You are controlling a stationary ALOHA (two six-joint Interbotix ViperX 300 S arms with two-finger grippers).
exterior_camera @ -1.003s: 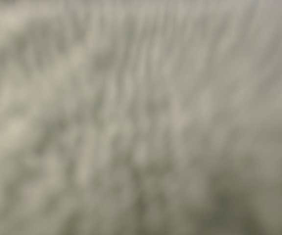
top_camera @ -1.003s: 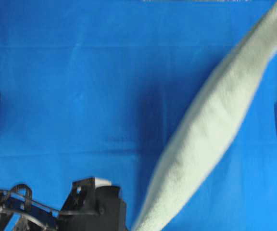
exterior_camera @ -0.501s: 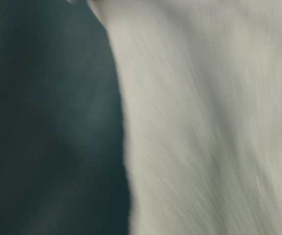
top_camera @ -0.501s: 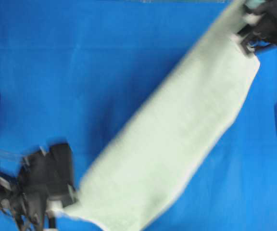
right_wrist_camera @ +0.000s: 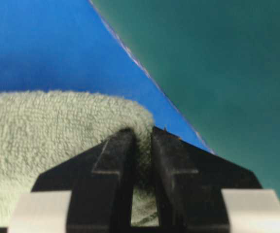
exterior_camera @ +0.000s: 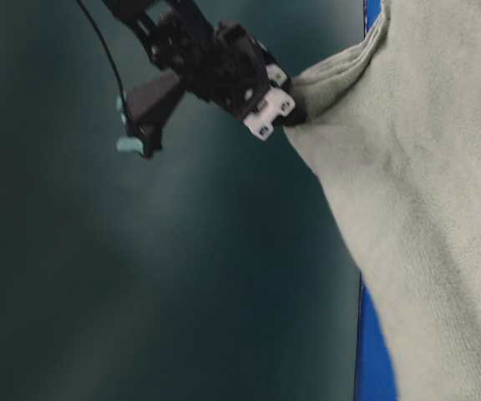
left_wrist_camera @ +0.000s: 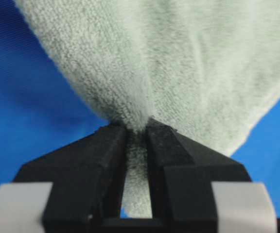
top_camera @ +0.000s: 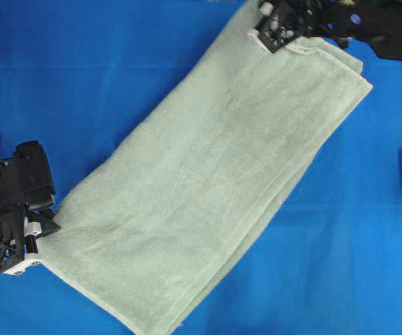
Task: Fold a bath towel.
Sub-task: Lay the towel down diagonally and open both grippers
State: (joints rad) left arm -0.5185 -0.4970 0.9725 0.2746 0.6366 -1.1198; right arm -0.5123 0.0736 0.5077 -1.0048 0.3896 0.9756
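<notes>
Stretching on a slant across the overhead view, the towel (top_camera: pixel 215 181) runs from the lower left to the upper right, its held edge still lifted above the blue cloth (top_camera: pixel 117 77) that covers the desk. It is pale sage terry, doubled, with layered hemmed edges showing along its lower right side and at the upper right end.

At the lower left corner the left gripper (top_camera: pixel 37 234) sits at the left edge of the frame, its jaws pinching a bunch of towel; the left wrist view shows the terry squeezed into a narrow strip between the two black fingers (left_wrist_camera: pixel 96 160), with the cloth fanning out above them. At the top of the overhead view, right of centre, the right gripper (top_camera: pixel 269 31) pinches the opposite end; in the right wrist view a rounded fold of towel is clamped between its fingers (right_wrist_camera: pixel 111 160), with blue cloth and a dark green surface (right_wrist_camera: pixel 218 63) behind.

From table level the right gripper appears at upper centre, gripping a towel corner that fills the right side of the frame.
</notes>
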